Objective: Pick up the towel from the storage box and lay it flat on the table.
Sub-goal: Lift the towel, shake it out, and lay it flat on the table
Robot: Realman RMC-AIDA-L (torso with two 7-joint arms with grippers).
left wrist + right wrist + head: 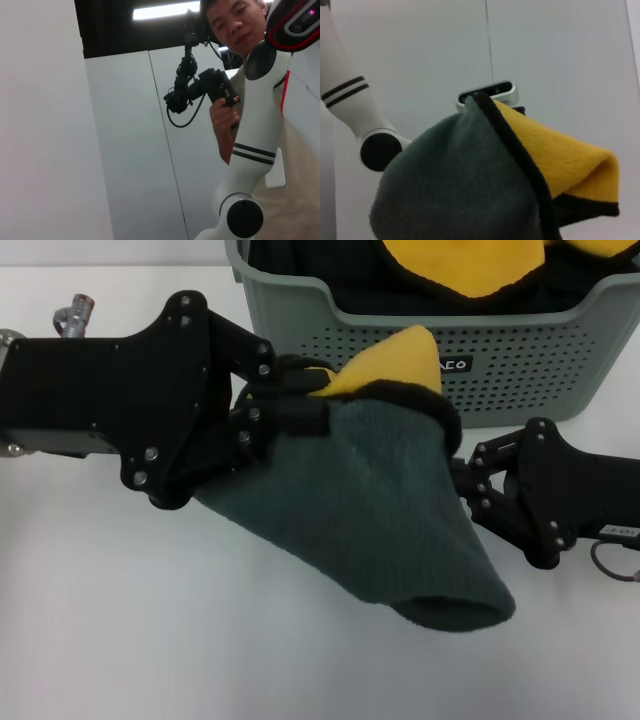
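Observation:
The towel [370, 510] is dark grey-green with black edging and a yellow reverse side [395, 365]. It hangs stretched between my two grippers, just in front of the storage box [420, 330] and above the table [120, 620]. My left gripper [300, 400] is shut on the towel's upper left corner. My right gripper [462, 475] holds its right edge, with the fingertips hidden behind the cloth. The towel's lower fold droops towards the table. The right wrist view shows the towel [460, 185] close up, with its yellow side [555, 155] folded over.
The box holds yellow cloths [460, 265] on dark fabric [330, 270]. A small metal part [75, 312] is attached to my left gripper at the far left. The left wrist view shows a person [240, 30] with a camera rig and a white robot arm [255, 150].

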